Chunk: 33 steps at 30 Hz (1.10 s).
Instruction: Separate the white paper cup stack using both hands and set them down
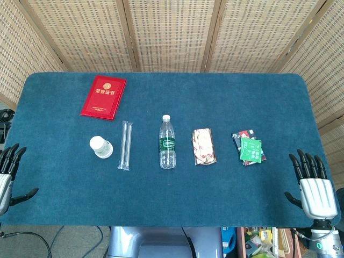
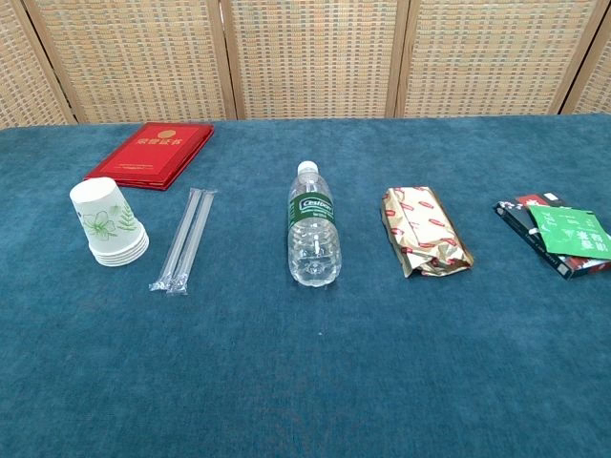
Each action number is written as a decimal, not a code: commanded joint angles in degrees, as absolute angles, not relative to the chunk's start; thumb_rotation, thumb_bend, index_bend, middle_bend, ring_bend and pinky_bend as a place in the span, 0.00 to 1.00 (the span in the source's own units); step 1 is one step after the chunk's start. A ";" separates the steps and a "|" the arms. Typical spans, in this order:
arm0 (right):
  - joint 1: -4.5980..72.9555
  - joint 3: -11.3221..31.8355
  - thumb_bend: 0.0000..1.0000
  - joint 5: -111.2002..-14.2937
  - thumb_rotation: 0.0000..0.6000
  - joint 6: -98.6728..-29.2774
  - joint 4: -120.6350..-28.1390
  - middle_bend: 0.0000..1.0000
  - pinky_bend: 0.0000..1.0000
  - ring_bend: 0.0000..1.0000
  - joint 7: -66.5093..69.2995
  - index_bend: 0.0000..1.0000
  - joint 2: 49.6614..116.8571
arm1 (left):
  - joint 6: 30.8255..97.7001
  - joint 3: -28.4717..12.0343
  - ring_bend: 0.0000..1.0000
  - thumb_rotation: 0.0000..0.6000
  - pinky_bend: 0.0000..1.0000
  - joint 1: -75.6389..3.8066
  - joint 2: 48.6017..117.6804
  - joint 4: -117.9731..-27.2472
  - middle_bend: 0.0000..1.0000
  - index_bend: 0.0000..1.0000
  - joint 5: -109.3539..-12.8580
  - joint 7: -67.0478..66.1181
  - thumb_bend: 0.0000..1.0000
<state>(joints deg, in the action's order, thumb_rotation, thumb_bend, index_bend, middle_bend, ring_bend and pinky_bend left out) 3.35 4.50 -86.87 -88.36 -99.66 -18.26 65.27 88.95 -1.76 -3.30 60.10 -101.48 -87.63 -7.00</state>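
While nothing is yet grasped, the blue counter (image 1: 161, 204) carries everything in a loose row, probably so each item can be reached singly. The red booklet (image 2: 151, 154) lies far left; the water bottle (image 2: 312, 226), on its side, looks nearly empty. The white paper cup stack (image 2: 108, 222) stands upside down near the left, nested, just beside the wrapped straws (image 2: 182, 240). The left hand (image 1: 7, 166) and right hand (image 1: 313, 188) hover above the counter's edges, fingers apart, holding nothing.

Red booklet (image 2: 151, 156) — gold 荣誉证书; bottle (image 2: 313, 229) label — "Cestbon"; green packet (image 2: 571, 229) print unreadable.
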 commanded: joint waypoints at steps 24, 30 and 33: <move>4.33 5.60 0.00 -82.78 1.00 -85.60 -98.45 0.00 0.00 0.00 -18.23 0.00 65.89 | 62.41 -8.49 0.12 1.00 0.23 -26.19 71.32 -82.21 0.06 0.01 -87.22 -6.08 0.10; 5.02 6.29 0.00 -79.69 1.00 -83.63 -97.14 0.00 0.00 0.00 -18.57 0.00 66.53 | 56.10 -8.87 0.20 1.00 0.27 -32.78 77.45 -73.93 0.17 0.13 -87.06 -7.45 0.09; 5.11 6.40 0.00 -78.82 1.00 -83.27 -96.84 0.00 0.00 0.00 -18.70 0.00 66.62 | 55.30 -8.39 0.23 1.00 0.29 -34.19 78.84 -72.00 0.20 0.16 -87.09 -8.36 0.09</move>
<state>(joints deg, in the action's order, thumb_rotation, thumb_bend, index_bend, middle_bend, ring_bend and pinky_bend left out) 5.06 6.33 -78.98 -83.37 -96.95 -18.63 66.56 56.12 -8.51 -33.26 77.91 -72.97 -87.15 -7.69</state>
